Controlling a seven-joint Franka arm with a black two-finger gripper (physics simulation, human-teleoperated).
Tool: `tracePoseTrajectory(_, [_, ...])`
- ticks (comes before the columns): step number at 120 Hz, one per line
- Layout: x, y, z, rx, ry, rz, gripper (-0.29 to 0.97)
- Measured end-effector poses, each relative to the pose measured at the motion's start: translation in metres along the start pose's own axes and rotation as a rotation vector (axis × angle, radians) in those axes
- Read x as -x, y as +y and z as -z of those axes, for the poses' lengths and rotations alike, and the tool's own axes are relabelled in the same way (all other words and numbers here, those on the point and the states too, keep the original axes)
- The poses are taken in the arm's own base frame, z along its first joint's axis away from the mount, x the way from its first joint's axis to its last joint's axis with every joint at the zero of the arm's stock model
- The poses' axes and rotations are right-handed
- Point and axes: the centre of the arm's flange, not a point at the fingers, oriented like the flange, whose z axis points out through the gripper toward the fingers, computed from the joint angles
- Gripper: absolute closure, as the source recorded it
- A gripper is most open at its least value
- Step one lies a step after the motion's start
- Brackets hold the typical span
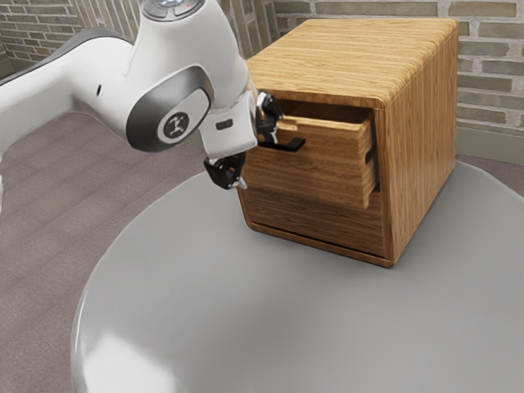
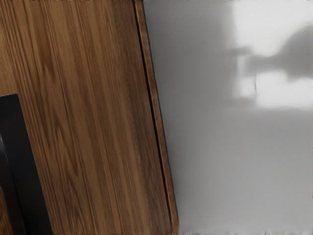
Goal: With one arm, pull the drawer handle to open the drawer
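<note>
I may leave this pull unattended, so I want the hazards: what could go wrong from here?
The drawer is only partly out, and the gripper works on a slim black handle, so the hold might slip off. Nothing visibly anchors the cabinet on the smooth grey table, so a harder pull might drag the whole cabinet instead.

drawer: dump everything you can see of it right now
The drawer is a box of light, striped wood in the upper part of the cabinet, which stands on the grey table. It stands partly out of the cabinet, level, with a dark gap behind its front panel and one side wall showing. A black bar handle sits near the top of the front. The gripper is at that handle. What the drawer holds is hidden.
</note>
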Motion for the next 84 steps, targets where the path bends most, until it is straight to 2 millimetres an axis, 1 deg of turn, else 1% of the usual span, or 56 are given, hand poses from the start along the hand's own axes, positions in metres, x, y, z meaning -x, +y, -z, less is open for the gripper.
tracePoseTrajectory(17, [0.001,0.006,0.007,-0.006,0.000,0.001,0.03])
tracePoseTrajectory(34, [0.000,0.010,0.004,0.001,0.000,0.001,-0.01])
tracePoseTrajectory(44, [0.000,0.009,0.003,-0.002,0.001,0.002,0.01])
tracePoseTrajectory(66, [-0.001,0.013,0.001,-0.003,0.001,0.002,0.00])
tracePoseTrajectory(84, [-0.001,0.018,0.007,-0.011,0.002,0.004,0.04])
